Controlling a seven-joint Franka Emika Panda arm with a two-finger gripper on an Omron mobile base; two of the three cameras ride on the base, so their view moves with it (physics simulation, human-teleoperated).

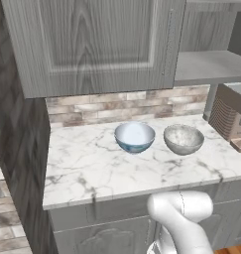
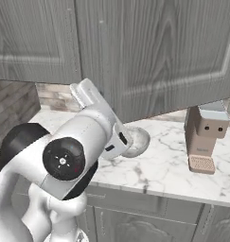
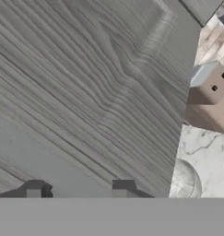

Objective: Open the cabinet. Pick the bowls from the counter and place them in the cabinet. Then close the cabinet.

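You have the cabinet (image 1: 97,44) hanging above the counter (image 1: 92,163), its left door shut and its right side standing open onto the grey shelf (image 1: 211,67). On the counter below the cabinet, the blue bowl (image 1: 135,136) sits just left of the speckled bowl (image 1: 183,139), the two close together but apart, both upright. A tan appliance (image 2: 205,137) stands on the counter to the right of the bowls. In the hand view your gripper (image 3: 79,189) faces a wood-grain door panel (image 3: 85,92) at close range, with the speckled bowl's rim past the panel's right edge; the fingertips (image 3: 35,189) stand partly apart with nothing between them.
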